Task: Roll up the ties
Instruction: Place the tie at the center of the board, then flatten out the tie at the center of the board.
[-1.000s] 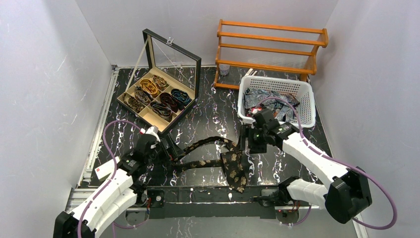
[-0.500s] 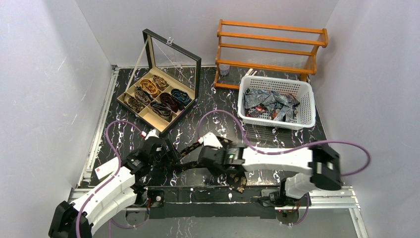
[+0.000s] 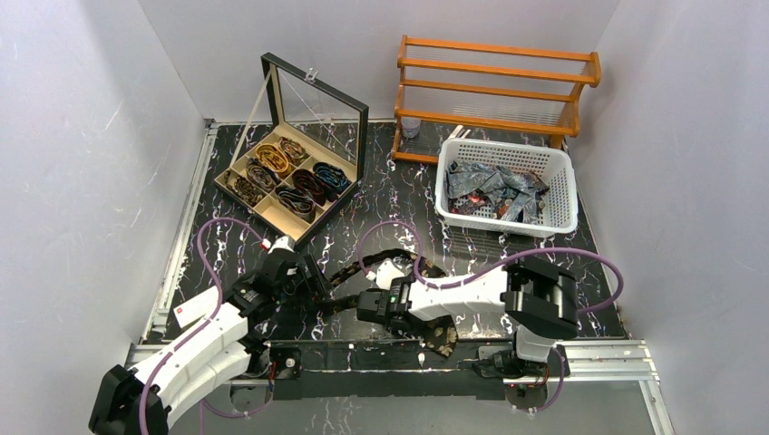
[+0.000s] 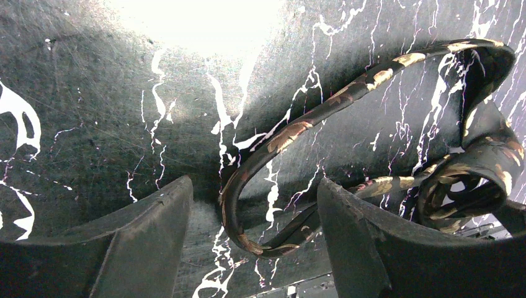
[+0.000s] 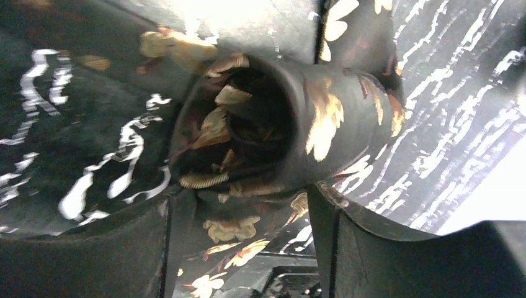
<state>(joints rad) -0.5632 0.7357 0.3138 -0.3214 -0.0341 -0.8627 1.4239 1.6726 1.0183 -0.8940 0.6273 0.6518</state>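
A dark tie with gold floral spots (image 3: 441,333) lies limp on the black marbled table between both grippers. My left gripper (image 3: 311,281) is open low over the table. The tie's narrow strip (image 4: 291,133) curves in a loop between its fingers (image 4: 155,230) in the left wrist view, touching neither. My right gripper (image 3: 363,308) reaches left across the tie. In the right wrist view its jaws stand apart around a curled tube-like fold of the tie's wide part (image 5: 322,124), which lies between and just ahead of the fingers (image 5: 347,248).
An open display box (image 3: 272,209) with several rolled ties (image 3: 308,186) stands at the back left. A white basket (image 3: 503,149) with more ties (image 3: 494,190) sits at the back right, before a wooden rack (image 3: 494,82). A purple cable (image 3: 367,240) loops above the tie.
My right arm has swung from beside the basket down and left across the tie, and its gripper now sits close to the left one. The left gripper has barely moved.
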